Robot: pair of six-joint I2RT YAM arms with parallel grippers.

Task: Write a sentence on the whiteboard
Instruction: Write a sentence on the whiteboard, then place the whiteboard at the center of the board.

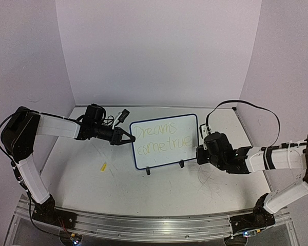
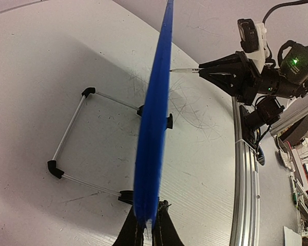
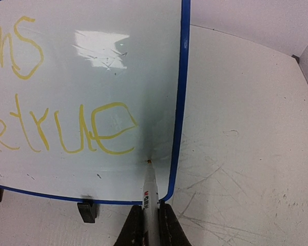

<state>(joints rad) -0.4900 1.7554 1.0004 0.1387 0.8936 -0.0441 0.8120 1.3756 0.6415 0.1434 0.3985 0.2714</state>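
The whiteboard [image 1: 164,141] stands upright at mid-table on two black clip feet, blue rim all round. The sentence [image 1: 161,138], "Dreams come true", runs across it in yellow in two lines; its last letters [image 3: 92,128] fill the right wrist view. My left gripper [image 1: 124,137] is shut on the board's left edge, seen edge-on as a blue band [image 2: 154,113] between the fingers. My right gripper [image 3: 150,225] is shut on a white marker [image 3: 150,192], whose tip touches the board just right of the final "e", near the lower right corner.
A small yellow cap-like piece [image 1: 103,166] lies on the tabletop left of the board. The wire stand [image 2: 66,138] props the board from behind. Grey scratch marks [image 1: 208,184] cover the table near the right arm. An aluminium rail [image 1: 143,223] runs along the near edge.
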